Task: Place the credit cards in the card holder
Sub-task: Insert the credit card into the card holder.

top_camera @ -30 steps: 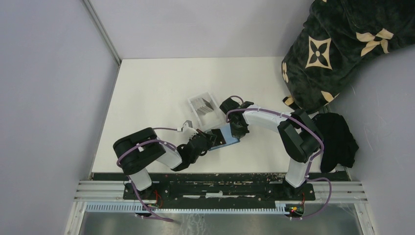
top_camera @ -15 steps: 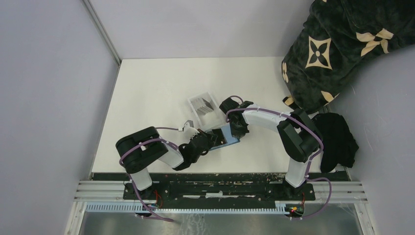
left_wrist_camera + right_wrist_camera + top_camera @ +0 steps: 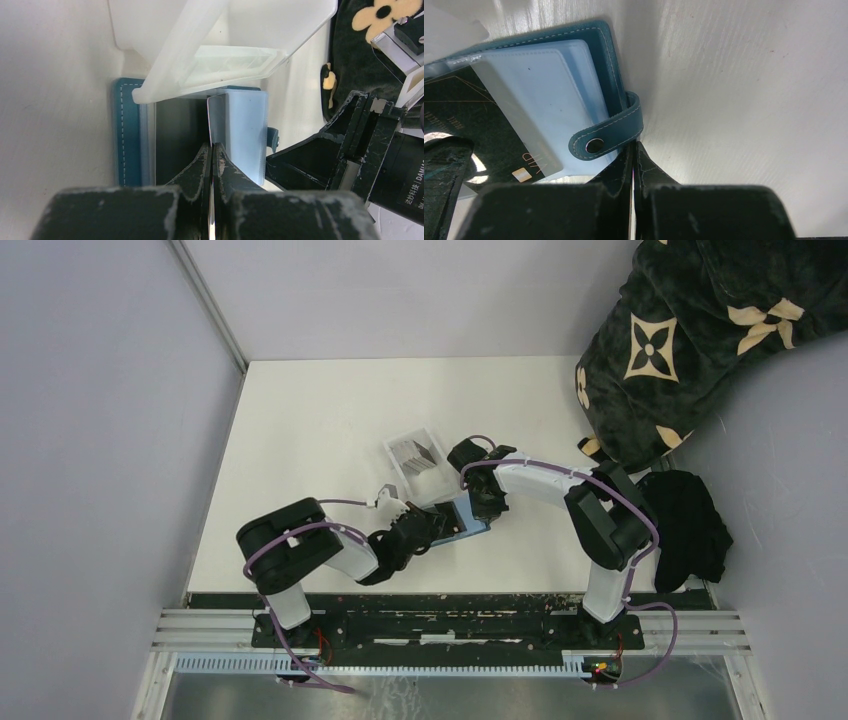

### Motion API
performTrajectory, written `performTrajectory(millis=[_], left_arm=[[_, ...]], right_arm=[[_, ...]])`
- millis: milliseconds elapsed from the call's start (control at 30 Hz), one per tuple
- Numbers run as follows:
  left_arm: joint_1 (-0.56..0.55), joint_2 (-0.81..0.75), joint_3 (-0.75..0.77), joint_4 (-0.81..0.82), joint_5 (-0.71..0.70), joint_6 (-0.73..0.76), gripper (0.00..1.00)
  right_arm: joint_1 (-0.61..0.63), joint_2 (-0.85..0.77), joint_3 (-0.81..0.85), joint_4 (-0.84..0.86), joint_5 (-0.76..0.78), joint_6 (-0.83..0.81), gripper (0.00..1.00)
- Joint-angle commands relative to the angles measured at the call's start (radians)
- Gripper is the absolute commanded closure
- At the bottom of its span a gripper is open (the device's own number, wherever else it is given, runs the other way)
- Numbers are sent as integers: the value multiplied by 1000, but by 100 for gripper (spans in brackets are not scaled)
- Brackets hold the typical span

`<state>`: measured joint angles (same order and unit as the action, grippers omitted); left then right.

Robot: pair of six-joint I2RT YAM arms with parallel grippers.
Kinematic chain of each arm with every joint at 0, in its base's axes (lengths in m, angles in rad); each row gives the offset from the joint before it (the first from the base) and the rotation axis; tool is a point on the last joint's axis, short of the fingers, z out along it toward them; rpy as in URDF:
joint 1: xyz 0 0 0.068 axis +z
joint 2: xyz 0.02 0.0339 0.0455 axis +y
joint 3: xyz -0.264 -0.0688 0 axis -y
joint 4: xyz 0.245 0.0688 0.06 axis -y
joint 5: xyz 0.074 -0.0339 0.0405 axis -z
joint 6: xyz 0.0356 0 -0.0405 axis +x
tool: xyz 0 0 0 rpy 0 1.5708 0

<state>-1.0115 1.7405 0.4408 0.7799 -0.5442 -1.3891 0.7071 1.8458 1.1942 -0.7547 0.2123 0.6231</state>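
Observation:
The teal card holder (image 3: 468, 518) lies open on the white table between my two grippers. Its pale pockets (image 3: 245, 135) face up, and a dark card (image 3: 484, 125) sits behind one translucent pocket. My left gripper (image 3: 437, 524) is shut on a thin greyish credit card (image 3: 214, 117), seen edge-on, whose far end reaches over the pockets. My right gripper (image 3: 633, 145) is shut, its tips touching the snap tab (image 3: 606, 137) where it bends off the holder's edge. More credit cards (image 3: 418, 451) lie in the clear tray.
The clear plastic tray (image 3: 400, 446) stands just behind the card holder, and its rim (image 3: 225, 80) overhangs the holder in the left wrist view. A dark patterned blanket (image 3: 700, 330) and a black cloth (image 3: 690, 525) lie at the right.
The left arm has edged slightly toward the card holder with the card in it. The right arm has not moved.

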Motion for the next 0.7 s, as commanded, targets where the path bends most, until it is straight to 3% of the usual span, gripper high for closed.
performTrajectory(millis=[0,400,667], left_arm=[[-8,40,28,-154,27,39,97],[-7,115,85,-178,113,97,97],[-7,151,158,-224,169,159,80]], right_arm=[[6,41,0,-6,19,-5,99],[4,44,-2,-3,20,-8,99],[3,40,-4,-4,19,-10,99]])
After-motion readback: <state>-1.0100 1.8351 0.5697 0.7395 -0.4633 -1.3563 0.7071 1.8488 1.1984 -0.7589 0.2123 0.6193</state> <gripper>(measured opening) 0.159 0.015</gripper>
